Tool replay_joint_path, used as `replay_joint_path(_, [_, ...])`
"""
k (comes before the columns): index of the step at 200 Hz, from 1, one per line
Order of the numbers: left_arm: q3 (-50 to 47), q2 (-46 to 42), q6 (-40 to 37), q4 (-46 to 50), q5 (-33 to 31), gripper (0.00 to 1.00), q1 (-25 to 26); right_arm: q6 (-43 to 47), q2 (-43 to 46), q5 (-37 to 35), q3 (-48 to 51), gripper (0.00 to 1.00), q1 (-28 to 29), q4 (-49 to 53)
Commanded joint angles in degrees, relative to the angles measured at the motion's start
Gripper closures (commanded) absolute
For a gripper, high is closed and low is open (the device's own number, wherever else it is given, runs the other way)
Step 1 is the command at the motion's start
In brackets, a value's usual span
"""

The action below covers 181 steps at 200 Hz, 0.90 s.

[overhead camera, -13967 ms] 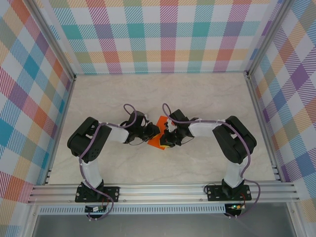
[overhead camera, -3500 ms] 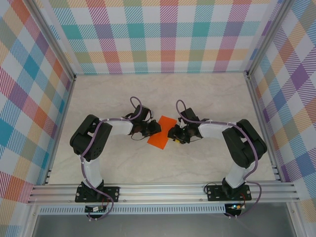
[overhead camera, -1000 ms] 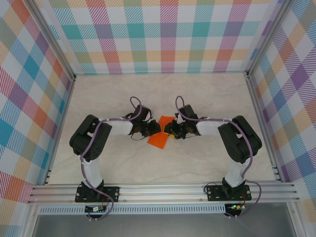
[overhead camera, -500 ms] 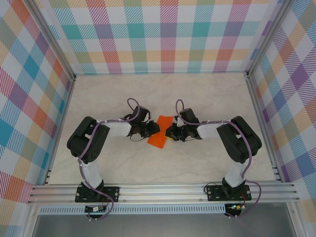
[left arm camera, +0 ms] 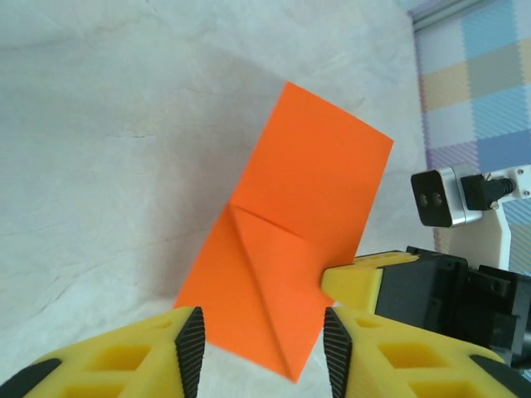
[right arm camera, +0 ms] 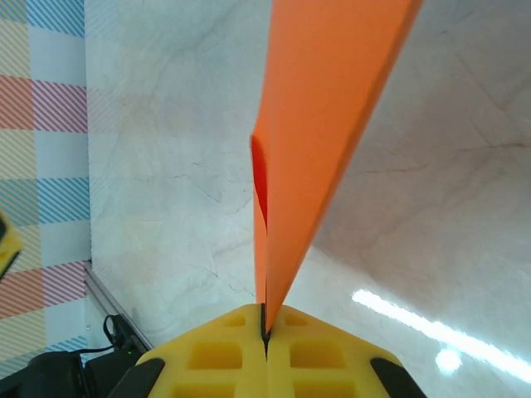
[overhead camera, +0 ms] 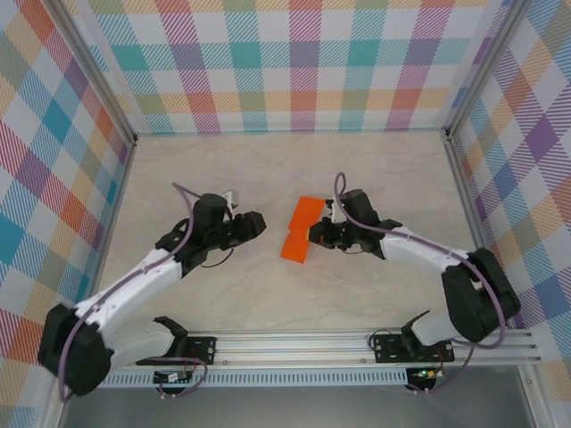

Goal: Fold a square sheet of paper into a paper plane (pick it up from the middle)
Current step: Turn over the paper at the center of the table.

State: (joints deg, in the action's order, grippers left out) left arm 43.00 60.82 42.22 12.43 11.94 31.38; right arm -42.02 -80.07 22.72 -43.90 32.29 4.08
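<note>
The right tool (right arm camera: 265, 319) is pressed together on one edge of the thin bright orange sheet of paper (overhead camera: 302, 230). The sheet is folded over with a diagonal crease, and the tool holds it raised above the pale marbled tabletop (overhead camera: 375, 169), near the middle, where it casts a shadow. The left tool (overhead camera: 254, 221) stands spread, just left of the sheet and apart from it.

The folded orange paper sheet (overhead camera: 302, 230) hung over the middle of the pale marbled table (overhead camera: 268, 169), its right edge between the jaws of the right gripper (overhead camera: 321, 235). The left gripper (overhead camera: 257, 220) stood apart on its left.
</note>
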Motion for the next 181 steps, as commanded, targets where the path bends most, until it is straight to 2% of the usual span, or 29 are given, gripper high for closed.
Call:
replay_joint_path(1, [-3.2, -9.0, -1.1, 14.5, -3.9, 0.51, 0.4, 3.9, 7.7, -5.4, 1.1, 0.97, 0.6, 14.2])
replay_joint_path(31, [-4.9, -21.3, -2.1, 24.7, -3.7, 0.45, 0.3, 5.4, 20.5, -11.7, 0.6, 0.93, 1.0, 29.9])
replay_joint_path(65, [-2.7, -30.0, -3.8, 35.3, -5.9, 0.42, 0.2, 6.5, 29.5, -13.8, -0.9, 0.92, 1.0, 39.0])
replay_joint_path(98, [-1.7, -33.4, -4.6, 39.0, -7.0, 0.40, 0.2, 7.9, 27.9, -15.3, -4.4, 0.94, 1.1, 43.6])
replay_joint_path(128, [-3.4, -34.2, -4.5, 38.8, -4.5, 0.40, 0.2, 9.1, 25.2, -23.8, -8.7, 0.94, 1.0, 50.7])
replay_joint_path(149, [-2.4, -36.0, -4.1, 40.3, -5.8, 0.39, 0.2, 10.0, 22.0, -26.6, -11.4, 0.95, 1.5, 54.1])
replay_joint_path(181, [-3.6, -37.1, -3.8, 39.2, -5.5, 0.38, 0.2, 9.7, 15.6, -34.0, -15.6, 0.96, 5.6, 58.3])
